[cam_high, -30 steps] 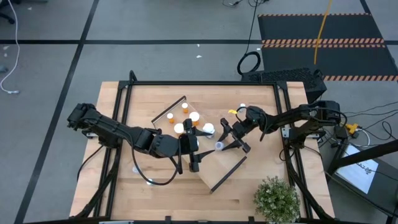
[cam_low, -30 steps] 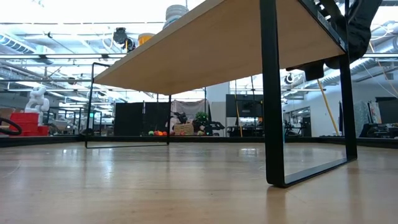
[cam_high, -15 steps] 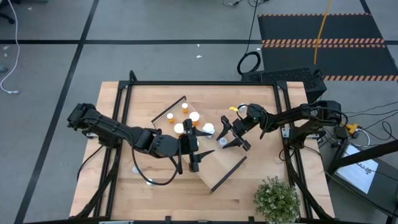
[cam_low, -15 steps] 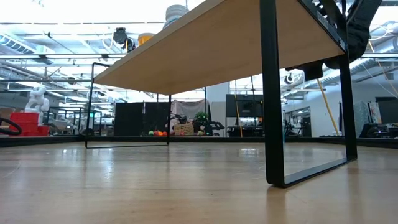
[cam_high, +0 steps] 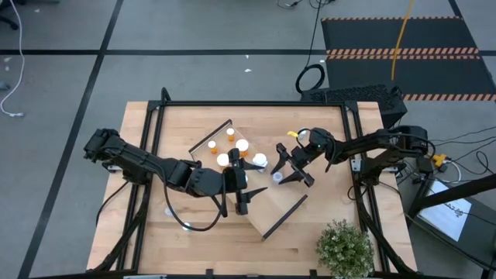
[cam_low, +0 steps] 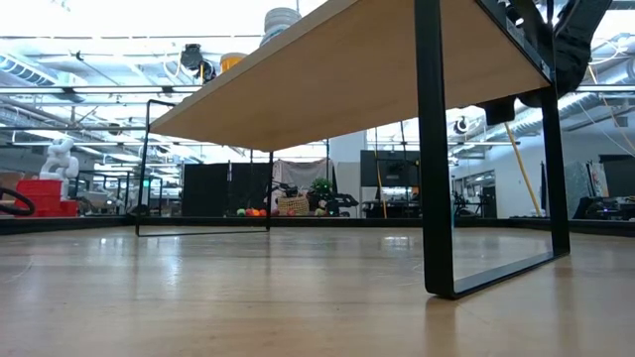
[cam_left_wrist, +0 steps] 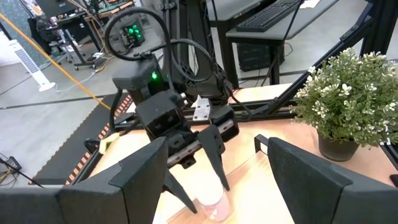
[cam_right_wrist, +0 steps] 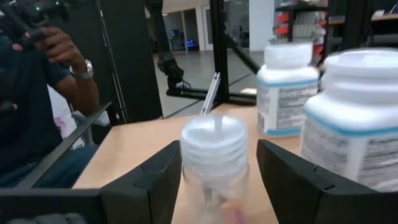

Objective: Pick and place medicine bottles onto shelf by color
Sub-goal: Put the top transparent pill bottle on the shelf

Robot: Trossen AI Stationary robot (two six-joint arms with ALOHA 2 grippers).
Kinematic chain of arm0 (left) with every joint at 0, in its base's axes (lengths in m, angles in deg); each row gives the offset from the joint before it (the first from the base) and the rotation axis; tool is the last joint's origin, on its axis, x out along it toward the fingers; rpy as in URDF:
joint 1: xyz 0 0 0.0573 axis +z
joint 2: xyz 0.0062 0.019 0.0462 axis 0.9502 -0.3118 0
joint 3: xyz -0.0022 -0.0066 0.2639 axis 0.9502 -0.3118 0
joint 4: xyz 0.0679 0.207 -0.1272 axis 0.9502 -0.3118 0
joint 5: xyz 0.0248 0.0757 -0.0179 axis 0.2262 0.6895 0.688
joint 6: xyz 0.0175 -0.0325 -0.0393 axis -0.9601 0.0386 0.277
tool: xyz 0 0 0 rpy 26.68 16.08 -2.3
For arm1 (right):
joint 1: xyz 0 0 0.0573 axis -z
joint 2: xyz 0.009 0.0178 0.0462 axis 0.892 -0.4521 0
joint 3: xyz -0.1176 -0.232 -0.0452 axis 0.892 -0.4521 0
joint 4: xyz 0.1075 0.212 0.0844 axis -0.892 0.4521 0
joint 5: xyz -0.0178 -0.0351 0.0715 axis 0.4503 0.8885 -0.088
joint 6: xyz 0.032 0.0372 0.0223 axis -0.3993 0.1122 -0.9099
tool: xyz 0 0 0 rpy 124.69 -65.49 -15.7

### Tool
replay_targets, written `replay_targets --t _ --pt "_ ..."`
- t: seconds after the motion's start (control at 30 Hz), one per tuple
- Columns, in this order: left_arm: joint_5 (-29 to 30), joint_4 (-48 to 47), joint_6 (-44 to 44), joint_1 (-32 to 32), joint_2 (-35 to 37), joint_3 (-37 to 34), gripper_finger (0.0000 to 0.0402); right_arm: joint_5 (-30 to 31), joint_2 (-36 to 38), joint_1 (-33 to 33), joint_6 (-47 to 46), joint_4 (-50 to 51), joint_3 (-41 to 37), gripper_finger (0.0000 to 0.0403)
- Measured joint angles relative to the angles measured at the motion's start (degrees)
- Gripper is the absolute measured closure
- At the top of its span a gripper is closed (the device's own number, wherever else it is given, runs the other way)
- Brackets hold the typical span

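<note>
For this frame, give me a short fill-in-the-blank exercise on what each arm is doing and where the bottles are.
1. The right gripper has its fingers open around a small clear bottle with a ____ cap.
2. The left gripper is open and holds ____.
3. The bottles already on the shelf cluster at the end nearer the ____ arm.
4. At the table's right front corner stands a potted ____.

Missing words: white; nothing; left; plant
</note>
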Motion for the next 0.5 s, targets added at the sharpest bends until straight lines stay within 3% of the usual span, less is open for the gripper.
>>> replay_targets --t 0.5 --pt "0.0 0.0 0.0 0.0 0.0 0.0 0.0126 0.2 0.3 0.5 -3.9 -2.6 0.0 0.0199"
